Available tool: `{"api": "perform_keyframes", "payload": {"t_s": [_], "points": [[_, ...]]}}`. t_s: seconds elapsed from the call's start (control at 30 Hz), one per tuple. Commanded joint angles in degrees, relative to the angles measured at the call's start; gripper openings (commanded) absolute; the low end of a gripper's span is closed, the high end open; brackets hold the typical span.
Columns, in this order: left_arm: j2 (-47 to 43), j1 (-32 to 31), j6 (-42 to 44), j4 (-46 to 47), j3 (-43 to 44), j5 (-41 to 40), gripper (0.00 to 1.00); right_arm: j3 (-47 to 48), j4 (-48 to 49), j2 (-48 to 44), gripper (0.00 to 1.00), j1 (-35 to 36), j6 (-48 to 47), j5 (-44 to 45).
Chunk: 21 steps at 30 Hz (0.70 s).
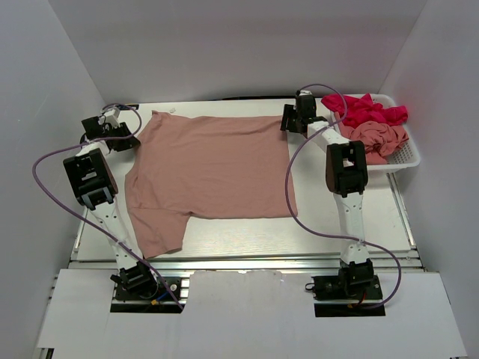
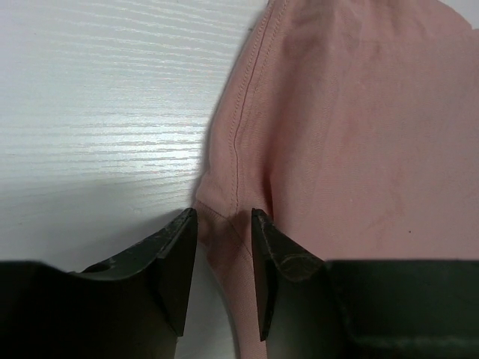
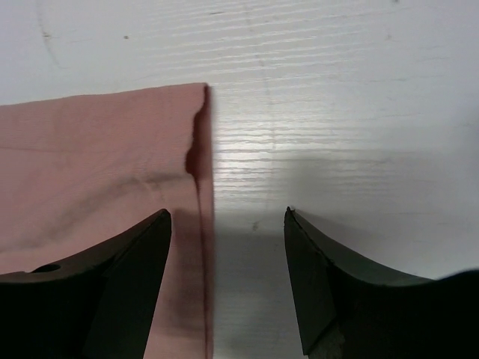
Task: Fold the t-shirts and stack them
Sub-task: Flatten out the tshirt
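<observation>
Watching the salmon-pink t-shirt (image 1: 213,168), spread flat across the table (image 1: 247,233) with one sleeve towards the arm bases. Left gripper (image 2: 224,218) is at the shirt's far left corner, jaws narrowly apart, a stitched edge lying between them and, as far as I can see, not pinched. Right gripper (image 3: 228,215) is at the far right corner, jaws wide apart, one finger over fabric, the other over bare table, the hem edge between. Risks, as I judge them: the left jaws straddle only a thin strip, so a close could catch a single layer or slip off the seam on the lift. The right could miss the hem altogether. One side holding and the other not would skew the fold and bunch the cloth. The purple cable (image 1: 288,187) loops across the shirt's right edge from overhead, touching or not I cannot tell, and might drag it. A magenta-red t-shirt (image 1: 367,112) and another pink t-shirt (image 1: 380,138) lie in the white basket (image 1: 414,155) at far right
</observation>
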Motion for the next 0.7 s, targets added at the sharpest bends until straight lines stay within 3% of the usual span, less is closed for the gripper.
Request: {"api": "perform_keyframes", "payload": {"t_s": [0.0, 0.67], "points": [[-0.2, -0.24, 0.93, -1.24, 1.41, 1.16, 0.45, -1.35, 2.93, -1.96, 0.67, 0.12, 0.72, -5.12], [-0.03, -0.51, 3.21, -3.09, 0.71, 1.6, 0.31, 7.52, 6.63, 4.98, 0.59, -0.31, -0.86, -13.12]]}}
